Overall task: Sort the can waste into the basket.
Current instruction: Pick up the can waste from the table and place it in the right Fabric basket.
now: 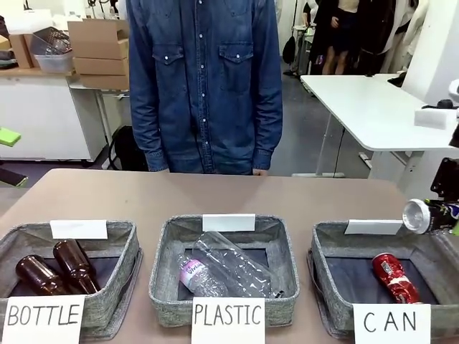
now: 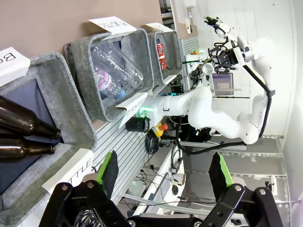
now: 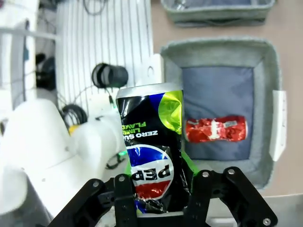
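The right end effector (image 3: pixel 158 189) clamps the dark Pepsi can (image 3: pixel 154 146) sideways above the CAN basket (image 1: pixel 331 247) at the desk's right edge, ready to drop beside the red can (image 1: pixel 394 278). The left end effector (image 2: pixel 163 172) hangs released, empty.

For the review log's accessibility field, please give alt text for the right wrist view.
The right tool grips a dark blue-black can, held off the near edge of the grey basket. A crushed red can lies on the basket's dark floor, a white tag on its rim.
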You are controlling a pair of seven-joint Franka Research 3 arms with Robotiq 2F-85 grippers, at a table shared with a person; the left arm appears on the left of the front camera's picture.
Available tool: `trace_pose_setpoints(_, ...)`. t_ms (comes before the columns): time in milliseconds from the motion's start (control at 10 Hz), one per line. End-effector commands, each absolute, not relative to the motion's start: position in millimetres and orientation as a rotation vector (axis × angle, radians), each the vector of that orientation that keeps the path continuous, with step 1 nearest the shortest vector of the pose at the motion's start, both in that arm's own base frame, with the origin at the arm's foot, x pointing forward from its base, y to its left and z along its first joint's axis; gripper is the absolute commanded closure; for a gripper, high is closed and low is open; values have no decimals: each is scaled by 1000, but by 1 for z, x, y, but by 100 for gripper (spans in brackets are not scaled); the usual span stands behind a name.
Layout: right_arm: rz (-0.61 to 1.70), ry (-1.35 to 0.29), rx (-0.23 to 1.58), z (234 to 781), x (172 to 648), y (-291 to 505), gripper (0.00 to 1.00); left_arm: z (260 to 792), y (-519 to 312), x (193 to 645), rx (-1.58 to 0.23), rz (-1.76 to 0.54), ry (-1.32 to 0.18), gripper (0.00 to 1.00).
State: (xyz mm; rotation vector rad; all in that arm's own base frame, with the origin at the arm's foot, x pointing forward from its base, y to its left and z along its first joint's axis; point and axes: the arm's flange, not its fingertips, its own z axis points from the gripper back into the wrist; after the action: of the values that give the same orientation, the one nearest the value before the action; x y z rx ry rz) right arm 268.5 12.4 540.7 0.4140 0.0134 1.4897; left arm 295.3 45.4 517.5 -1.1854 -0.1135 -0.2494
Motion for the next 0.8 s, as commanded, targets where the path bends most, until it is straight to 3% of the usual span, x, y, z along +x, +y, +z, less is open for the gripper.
trace_pose_setpoints(0,1532,-42,353,541,277,5,100,518,49,293,-1182,-272,-112,0)
trace_pose_setpoints(400,1472,-66,356,540,280,7,100,518,49,293,-1182,-272,-112,0)
trace_pose_setpoints(500,1458,-74,350,540,281,7,27,518,49,293,-1182,-272,-112,0)
trace_pose_setpoints(600,1472,-100,307,537,281,7,4,518,49,293,-1182,-272,-112,0)
trace_pose_setpoints(700,1465,-102,308,537,281,7,0,518,49,293,-1182,-272,-112,0)
